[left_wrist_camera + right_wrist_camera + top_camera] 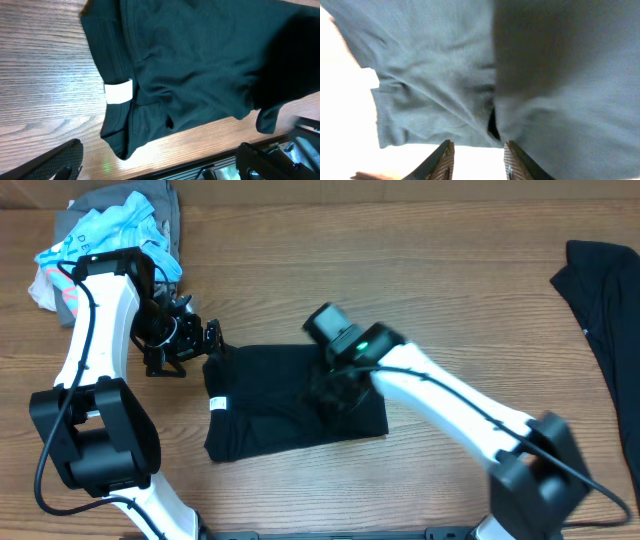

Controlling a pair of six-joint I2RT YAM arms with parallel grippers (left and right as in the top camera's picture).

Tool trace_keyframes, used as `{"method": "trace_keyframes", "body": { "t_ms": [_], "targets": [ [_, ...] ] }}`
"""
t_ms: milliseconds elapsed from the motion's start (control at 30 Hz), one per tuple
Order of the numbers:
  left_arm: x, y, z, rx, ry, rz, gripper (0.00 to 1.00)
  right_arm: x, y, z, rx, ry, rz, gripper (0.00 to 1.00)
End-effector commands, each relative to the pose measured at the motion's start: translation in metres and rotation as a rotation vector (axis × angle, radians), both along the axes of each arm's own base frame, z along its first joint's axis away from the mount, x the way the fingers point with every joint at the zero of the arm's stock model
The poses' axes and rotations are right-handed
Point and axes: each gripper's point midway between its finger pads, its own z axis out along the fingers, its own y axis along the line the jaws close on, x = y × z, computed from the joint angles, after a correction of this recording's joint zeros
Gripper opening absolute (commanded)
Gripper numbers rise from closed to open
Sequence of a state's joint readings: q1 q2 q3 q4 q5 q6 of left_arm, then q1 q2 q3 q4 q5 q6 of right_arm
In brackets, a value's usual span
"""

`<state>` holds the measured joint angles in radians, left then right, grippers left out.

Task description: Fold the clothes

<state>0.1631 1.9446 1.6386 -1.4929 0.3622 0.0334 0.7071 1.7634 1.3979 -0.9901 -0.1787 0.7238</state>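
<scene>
- How is the left arm placed?
- It is bent high at the elbow. The left gripper point(212, 343) is held well above the table, with its fingers point(57, 162) spread wide.
- And the right arm?
- It is stretched inward. The right gripper point(476, 148) points down, with its fingers point(442, 160) slightly apart.

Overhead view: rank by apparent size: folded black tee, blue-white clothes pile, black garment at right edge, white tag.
1. folded black tee and clothes pile: look alike, not ranked
2. black garment, cropped by the frame
3. white tag
</scene>
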Motion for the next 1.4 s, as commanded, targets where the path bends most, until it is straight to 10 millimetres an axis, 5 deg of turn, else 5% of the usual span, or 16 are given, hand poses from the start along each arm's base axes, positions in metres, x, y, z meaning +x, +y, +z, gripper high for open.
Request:
{"method": "trace_keyframes", "body": {
  "t_ms": [0, 133, 267, 400, 733, 967, 1233, 1367],
  "targets": [
    [0.0, -0.001, 0.007, 0.009, -0.03, -0.022, 1.0, 0.028, -0.015, 0.081, 0.105, -0.184, -0.049, 0.38],
    [0.0, -0.001, 0.007, 0.009, -0.03, -0.022, 1.0, 0.051, -0.049, 0.104, 0.137, -0.25, -0.09, 0.29],
    [0.0, -0.001, 0.007, 0.008, -0.031, -0.022, 1.0, 0.057, -0.058, 0.092, 0.231, -0.188, 0.018, 0.13],
    [0.0, -0.001, 0.006, 0.009, -0.032, -0.022, 1.0, 0.058, -0.043, 0.065, 0.37, -0.084, 0.123, 0.04],
    [-0.006, -0.002, -0.003, 0.005, -0.008, -0.022, 1.0, 0.069, 0.007, -0.009, 0.664, 0.126, 0.201, 0.04],
    [-0.007, -0.003, -0.007, 0.0, -0.004, -0.02, 1.0, 0.072, 0.01, -0.057, 0.663, 0.204, 0.179, 0.04],
    [-0.007, -0.003, -0.007, 0.0, -0.004, -0.02, 1.0, 0.076, 0.006, -0.055, 0.637, 0.224, 0.123, 0.04],
    [-0.008, -0.003, -0.007, 0.0, -0.001, -0.02, 1.0, 0.085, 0.0, -0.033, 0.627, 0.18, 0.116, 0.04]
  ]
}}
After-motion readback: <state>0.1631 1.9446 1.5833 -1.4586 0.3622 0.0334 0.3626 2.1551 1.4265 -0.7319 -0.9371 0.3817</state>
